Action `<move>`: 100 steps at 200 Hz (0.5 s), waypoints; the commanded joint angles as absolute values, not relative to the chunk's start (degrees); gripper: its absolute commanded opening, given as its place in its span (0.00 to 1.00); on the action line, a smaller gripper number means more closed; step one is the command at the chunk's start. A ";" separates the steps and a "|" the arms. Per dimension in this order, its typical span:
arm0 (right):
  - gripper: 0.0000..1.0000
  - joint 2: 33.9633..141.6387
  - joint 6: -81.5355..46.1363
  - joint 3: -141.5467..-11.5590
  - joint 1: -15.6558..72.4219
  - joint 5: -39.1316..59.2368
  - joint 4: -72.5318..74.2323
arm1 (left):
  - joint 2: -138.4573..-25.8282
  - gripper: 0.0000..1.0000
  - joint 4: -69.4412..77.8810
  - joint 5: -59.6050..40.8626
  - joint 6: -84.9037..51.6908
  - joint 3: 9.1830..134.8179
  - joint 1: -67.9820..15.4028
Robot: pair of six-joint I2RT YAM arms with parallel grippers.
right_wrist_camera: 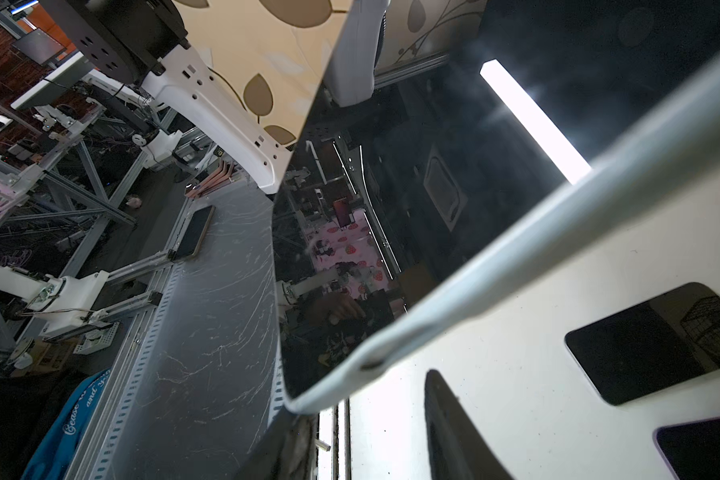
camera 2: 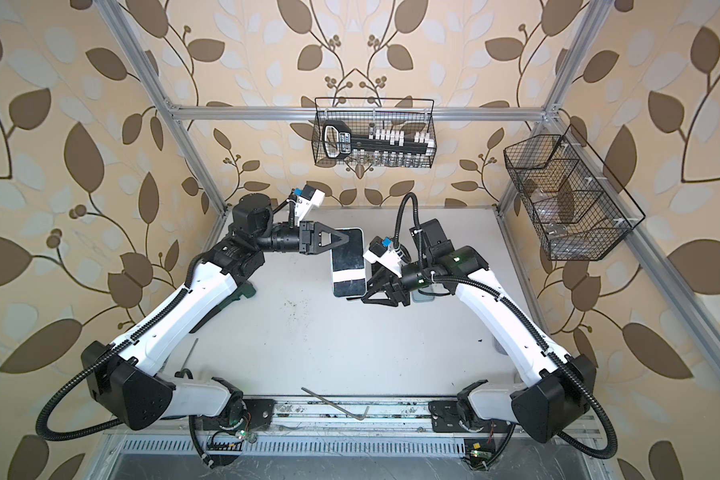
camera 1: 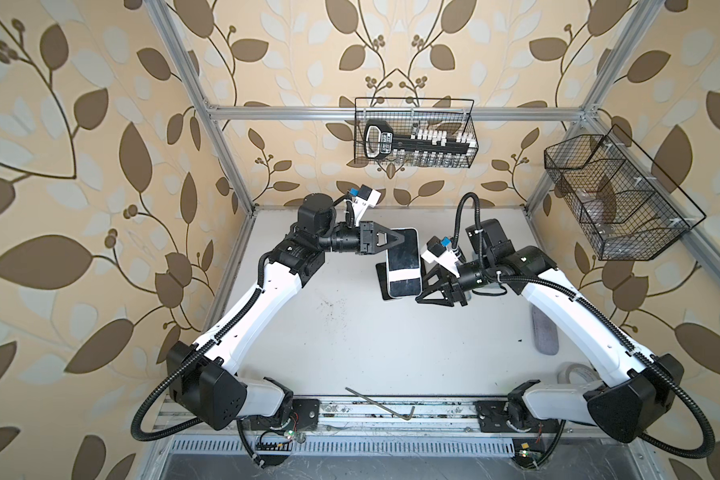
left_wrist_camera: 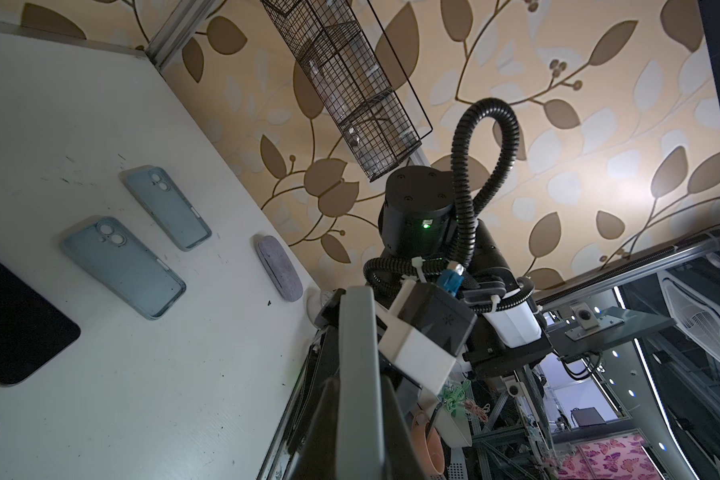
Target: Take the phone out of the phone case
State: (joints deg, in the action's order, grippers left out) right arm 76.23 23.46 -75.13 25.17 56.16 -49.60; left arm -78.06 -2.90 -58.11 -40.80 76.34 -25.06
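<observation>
Pinching the phone (camera 1: 402, 262) (camera 2: 348, 262) by its far left side with the left tool (camera 1: 405, 238) (camera 2: 348, 239), fingers pressed together on it, and holding it clear of the table (camera 1: 350, 332), screen up, over the far middle in both top views. Around the phone, a pale blue case (right_wrist_camera: 516, 249), its rim lying along the glass in the right wrist view. At the near right corner of the phone, the right tool (camera 1: 424, 293) (camera 2: 366, 296), fingers part way apart and set either side of the case's rim; cannot tell whether pinching it or only close to it. In the left wrist view, on the table: two empty cases (left_wrist_camera: 123, 266) (left_wrist_camera: 167, 208) lying side by side but not touching, a dark phone (left_wrist_camera: 13, 320) flat near them, and a grey oval pouch (left_wrist_camera: 275, 268) by the table's edge. Along the front rail, a bent hex key (camera 1: 375, 405). On the back and right walls, wire baskets (camera 1: 414, 133) (camera 1: 616, 195)
</observation>
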 commanded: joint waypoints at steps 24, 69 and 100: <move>0.41 77.95 25.23 -77.22 26.09 59.44 -50.04 | -77.79 0.00 1.41 -60.12 -40.59 79.62 -25.05; 0.42 77.93 25.02 -77.70 26.28 59.70 -49.84 | -78.09 0.00 1.84 -59.85 -40.70 79.14 -25.04; 0.44 77.70 24.81 -77.77 26.24 60.16 -49.86 | -78.30 0.00 2.30 -59.40 -40.17 78.79 -25.05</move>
